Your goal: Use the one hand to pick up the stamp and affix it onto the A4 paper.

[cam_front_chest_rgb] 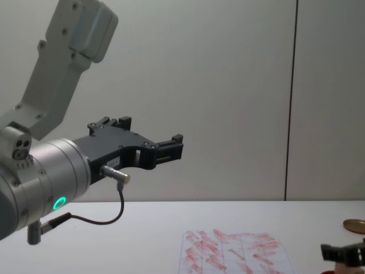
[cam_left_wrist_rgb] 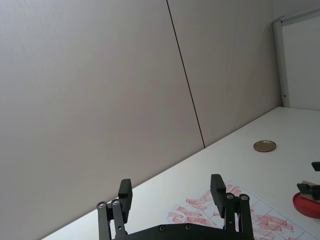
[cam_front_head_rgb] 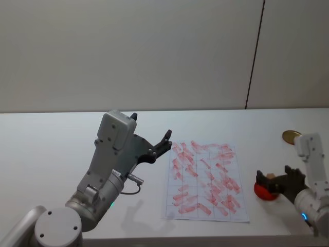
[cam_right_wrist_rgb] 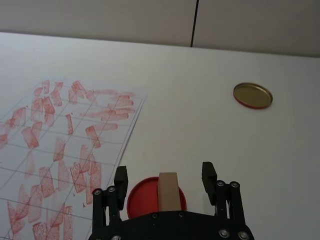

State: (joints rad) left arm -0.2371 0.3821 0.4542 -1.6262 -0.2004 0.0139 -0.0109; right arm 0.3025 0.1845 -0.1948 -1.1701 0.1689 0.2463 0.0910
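Note:
The stamp [cam_right_wrist_rgb: 168, 190], a small tan block, stands upright on a round red ink pad [cam_right_wrist_rgb: 141, 196] on the table, right of the A4 paper [cam_front_head_rgb: 205, 177]. My right gripper [cam_right_wrist_rgb: 165, 175] is open, one finger on each side of the stamp with a gap to both. From the head, the stamp [cam_front_head_rgb: 268, 177] and right gripper [cam_front_head_rgb: 276, 175] sit near the table's right front. The paper [cam_right_wrist_rgb: 60, 145] is a white gridded sheet covered in slanted red marks. My left gripper [cam_front_head_rgb: 162, 144] hangs open above the table, left of the paper, holding nothing.
A flat golden disc [cam_front_head_rgb: 291, 136] lies at the back right, beyond the ink pad [cam_front_head_rgb: 263, 191]. The raised left arm [cam_front_chest_rgb: 63, 165] stands over the table's left half. A plain wall runs behind the table.

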